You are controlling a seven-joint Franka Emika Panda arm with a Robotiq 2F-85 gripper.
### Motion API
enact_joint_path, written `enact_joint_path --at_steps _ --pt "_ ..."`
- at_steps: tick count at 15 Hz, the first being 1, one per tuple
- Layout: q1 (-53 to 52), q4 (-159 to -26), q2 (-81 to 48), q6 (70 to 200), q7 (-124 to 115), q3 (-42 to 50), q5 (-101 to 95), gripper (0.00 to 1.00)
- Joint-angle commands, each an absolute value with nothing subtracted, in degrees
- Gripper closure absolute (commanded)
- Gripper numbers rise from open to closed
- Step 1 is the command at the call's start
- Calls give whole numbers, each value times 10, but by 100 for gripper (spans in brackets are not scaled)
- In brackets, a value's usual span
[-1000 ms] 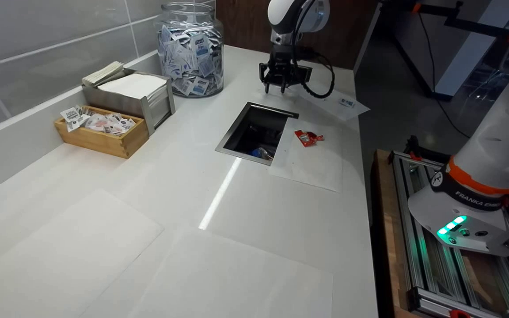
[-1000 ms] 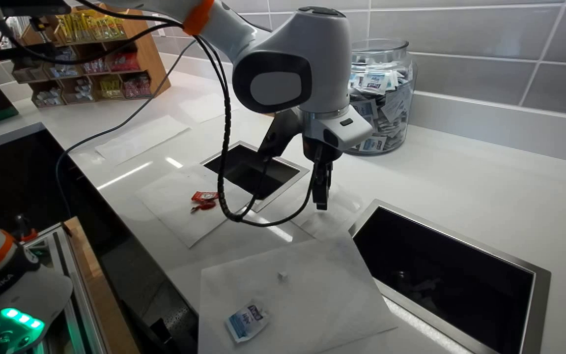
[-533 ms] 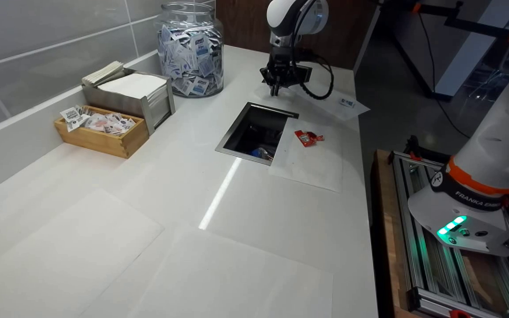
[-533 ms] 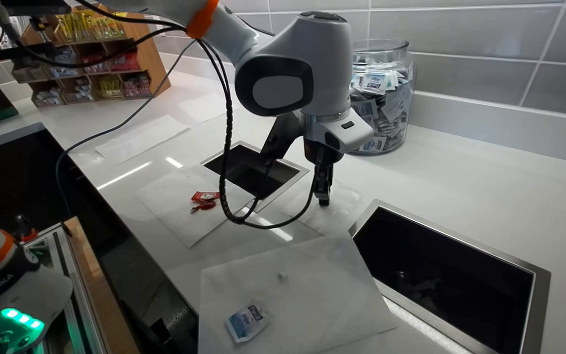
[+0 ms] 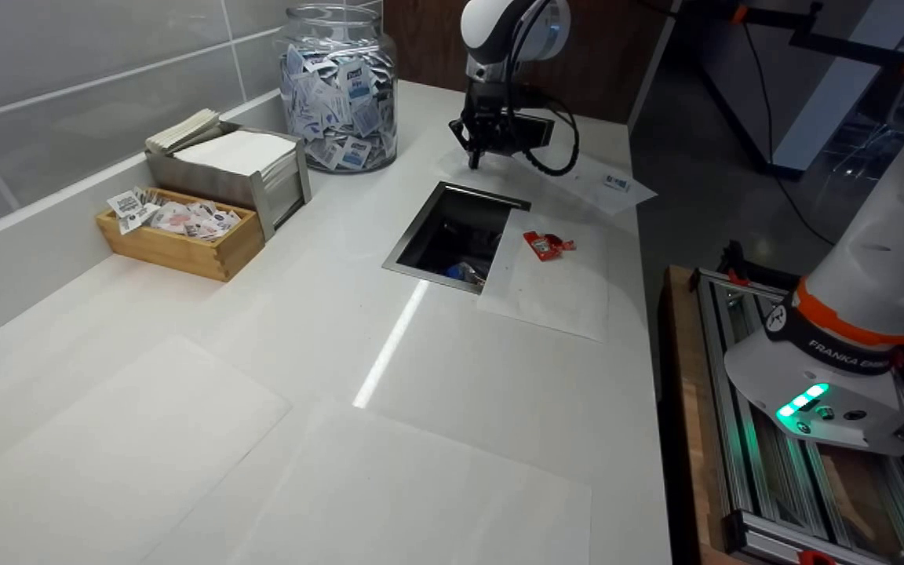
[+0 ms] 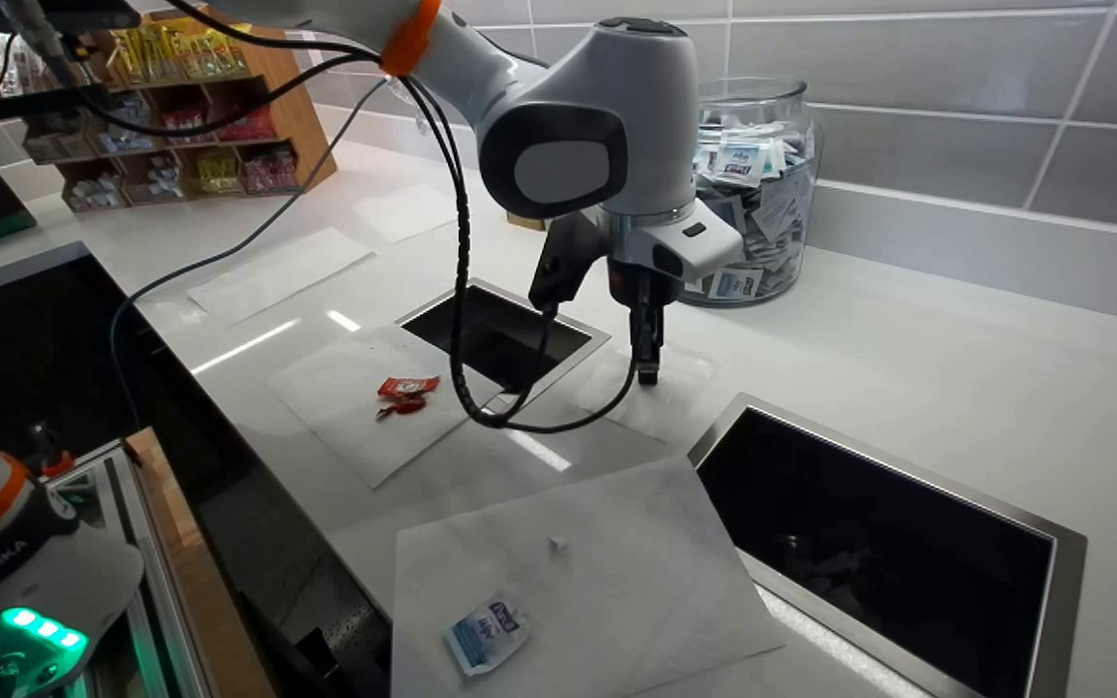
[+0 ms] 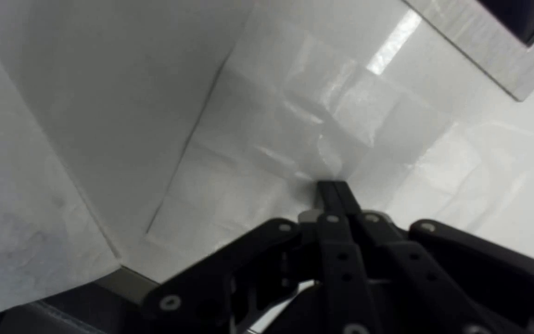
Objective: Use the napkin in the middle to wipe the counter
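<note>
Creased napkin [image 7: 267,153] faint against the white worktop [image 6: 946,330], partly hidden by the downward-pointing hand [image 7: 333,184], fingers [image 7: 326,197] pressed together (whether pinching it, can't tell)

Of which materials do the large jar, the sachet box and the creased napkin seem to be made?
Large jar: smooth, glossy, probably glass, as packets show through; clear plastic possible.
Sachet box: likely satin-finished wood, tan with a jointed corner.
Creased napkin: probably thin paper; faint sheen, gridlike fold lines.
</note>
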State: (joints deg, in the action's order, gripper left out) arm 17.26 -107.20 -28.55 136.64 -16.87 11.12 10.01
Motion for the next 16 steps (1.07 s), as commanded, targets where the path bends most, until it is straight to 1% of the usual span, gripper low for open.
enact_joint_path --at_steps 1,8,16 --pt "169 -1036 -308 1347 -142 100 118 100" --pt "165 -1035 -308 1306 -110 93 107 100" --pt "170 -1055 -298 1274 -137 151 80 100"
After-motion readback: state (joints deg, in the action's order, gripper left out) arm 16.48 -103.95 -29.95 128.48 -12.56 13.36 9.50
